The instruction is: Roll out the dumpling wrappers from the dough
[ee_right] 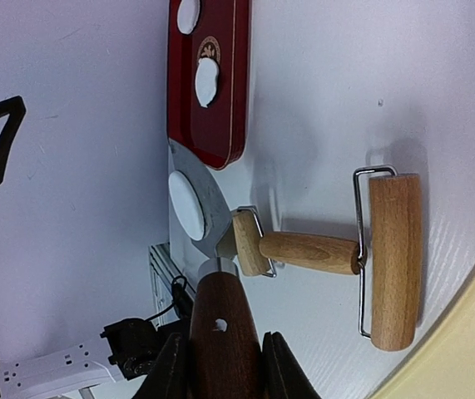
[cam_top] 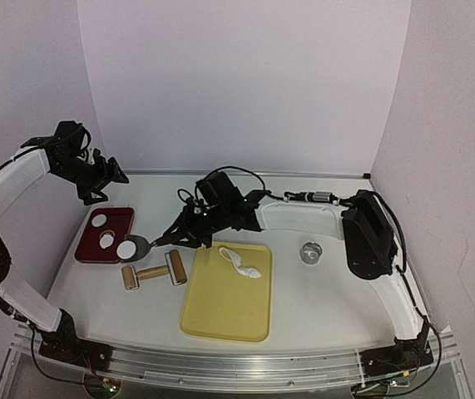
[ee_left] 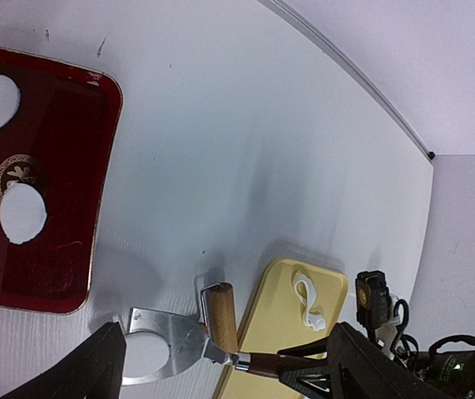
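The step in hand looks like the transfer: a cut wrapper is being carried to the red tray (ee_right: pixel 225 125) rather than rolled. The right jaws are pinched on the brown handle of the spatula (ee_right: pixel 220 299), one finger on each side of it. Straight ahead of those jaws the metal blade (ee_right: pixel 219 209) carries one of the dumpling wrappers (ee_right: pixel 189 206), a flat white disc lying near the blade's outer edge. Just beyond the blade's tip is the corner of the tray. Blade and rim meet in the right wrist view, but I cannot tell whether they touch or the blade hangs just above. Farther ahead along the tray lie two more wrappers (ee_right: pixel 206 81) (ee_right: pixel 188 12), apart from each other.

The wooden roller (ee_right: pixel 337 253) lies on the desk (cam_top: pixel 320 299) just beside the spatula's neck, close under the right jaws. Behind them, on the yellow board (cam_top: pixel 225 307), sits a stringy dough scrap (cam_top: pixel 241 262). The ring cutter (cam_top: pixel 309 251) stands well apart on that same side.

The left jaws are spread wide and hold nothing. They hang over the tray's far side, with the loaded blade below and between their fingers.

Next, the blade probably needs to go over bare tray floor near the jaws' end and tip or slide the disc off without folding it. The soft dough may cling to the metal.
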Controlling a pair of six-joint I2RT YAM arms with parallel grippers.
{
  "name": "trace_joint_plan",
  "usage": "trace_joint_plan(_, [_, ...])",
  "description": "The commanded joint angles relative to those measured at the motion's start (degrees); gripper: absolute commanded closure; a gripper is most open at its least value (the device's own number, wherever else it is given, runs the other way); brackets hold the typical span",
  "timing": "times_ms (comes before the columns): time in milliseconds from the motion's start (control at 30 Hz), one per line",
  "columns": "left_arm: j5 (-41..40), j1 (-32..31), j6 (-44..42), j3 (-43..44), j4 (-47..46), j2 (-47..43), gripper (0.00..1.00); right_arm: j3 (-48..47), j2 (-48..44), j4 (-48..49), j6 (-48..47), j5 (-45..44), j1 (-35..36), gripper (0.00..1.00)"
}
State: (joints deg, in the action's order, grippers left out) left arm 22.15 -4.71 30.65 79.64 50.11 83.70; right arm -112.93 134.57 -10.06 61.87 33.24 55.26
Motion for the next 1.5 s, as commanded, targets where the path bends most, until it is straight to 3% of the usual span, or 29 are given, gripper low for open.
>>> trace_joint_plan(0, [0.1, -1.2, 1.0, 2.1, 0.6, -1.8, 0.15, -5.2, 2.6, 7.2, 2.3, -3.7, 1.0, 1.00])
trace_joint_plan(267, [-0.5, -2.5, 0.9, 1.5, 0.5, -2.0, 0.15, -12.6, 8.2, 9.4, 2.6, -8.9, 1.6, 1.00])
trace_joint_plan(667, [-1.6, -3.3, 0.6, 1.3, 0.9, -2.2, 0.14, -26.1, 17.8, 9.5, -7.4, -16.2, 2.6, 1.00])
trace_joint_plan(1467, [-1.3, -3.4, 0.0, -1.5, -0.1, -2.9, 0.14, -31.1, 18.8, 3.4, -41.6, -27.6, 8.4, 1.00])
